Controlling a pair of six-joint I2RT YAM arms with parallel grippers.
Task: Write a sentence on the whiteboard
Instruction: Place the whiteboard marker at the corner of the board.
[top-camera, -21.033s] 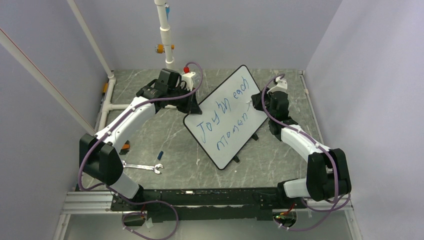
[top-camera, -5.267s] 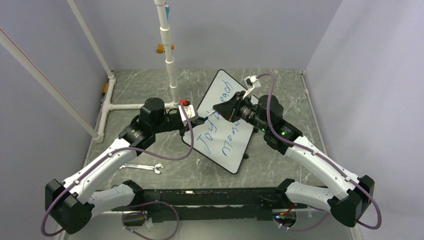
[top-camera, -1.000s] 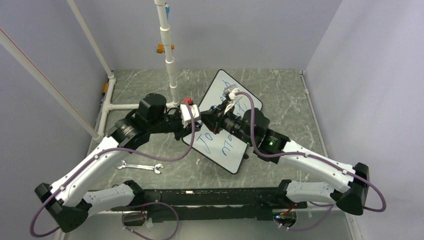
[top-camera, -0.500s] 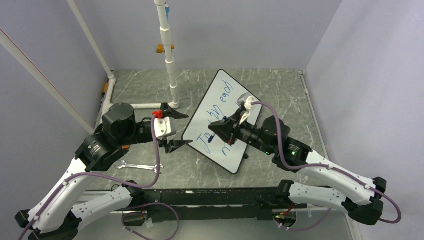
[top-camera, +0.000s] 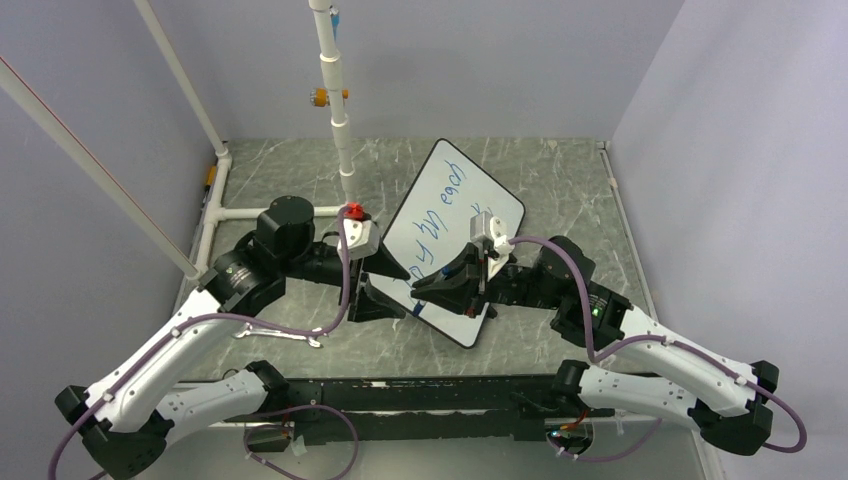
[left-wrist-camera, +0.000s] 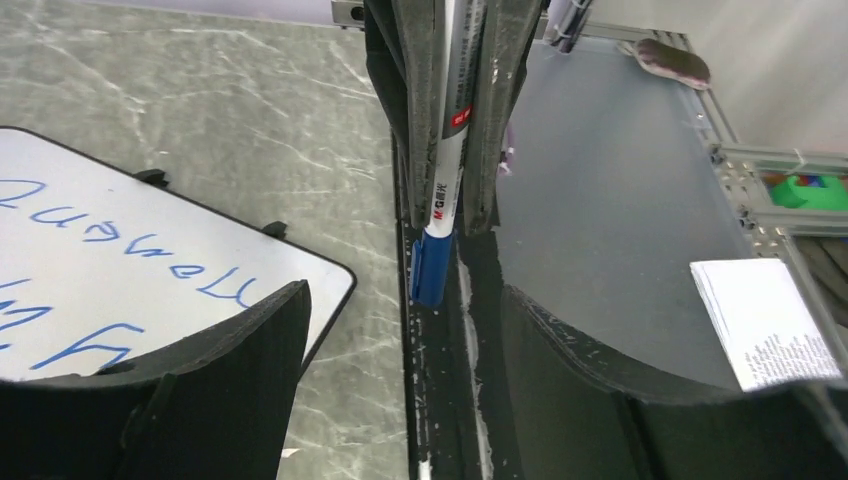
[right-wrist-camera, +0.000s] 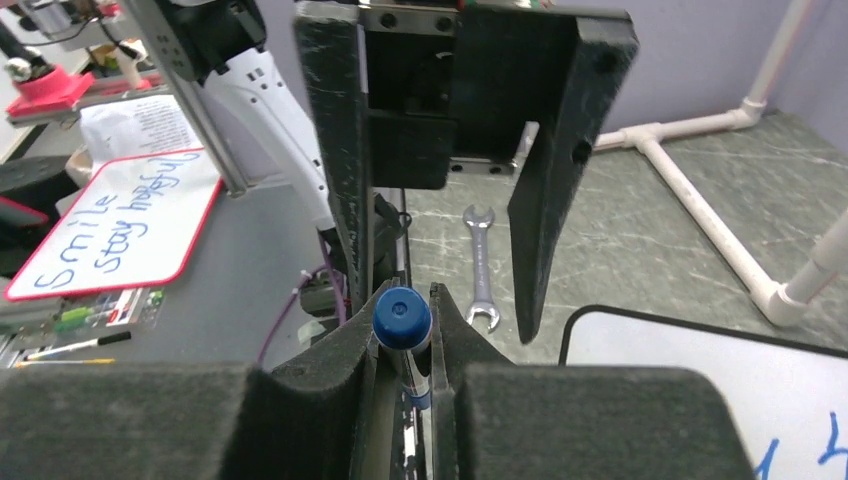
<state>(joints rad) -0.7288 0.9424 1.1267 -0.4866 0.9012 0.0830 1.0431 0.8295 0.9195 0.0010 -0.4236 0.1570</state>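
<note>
**Pen clenched in R, L spread wide**

Top view: my right fingers (top-camera: 440, 285) are clenched on a white marker pen w/ blue cap (top-camera: 419, 307). The cap end pokes out twd my left fingers (top-camera: 392, 272), which are released and spread wide. Both sets meet just beside the near-left edge of the large glossy white rectangular whiteboard w/ thin black rim (top-camera: 500, 205). The board sits mid-way across the grey marbled surface (top-camera: 570, 170), turned diagonally. The blue handwritten sentence (top-camera: 452, 190) runs up it. "in each" reads clear; the rest is mostly hidden by my arms. A silver open-ended wrench (top-camera: 285, 335) lies on the surface by my left arm, well apart from the board. A white plastic pipe frame (top-camera: 335, 100) stands at back-left.

Left wrist view: my two black left fingers sit at the bottom, wide apart. The right fingers come in from the top, pinching the pen barrel on both sides. The blue cap hangs out past them, touching neither left finger. The board's rounded corner is at left, w/ the writing upside down from here.

Right wrist view: the right fingers press the pen from both sides, its round blue end facing the cam. The left fingers stand beyond, one each side, apart. The wrench lies on the surface behind them. The board's corner is at lower right. Off the surface at left lies a small red-rimmed board (right-wrist-camera: 110, 225) w/ blue writing.
</note>
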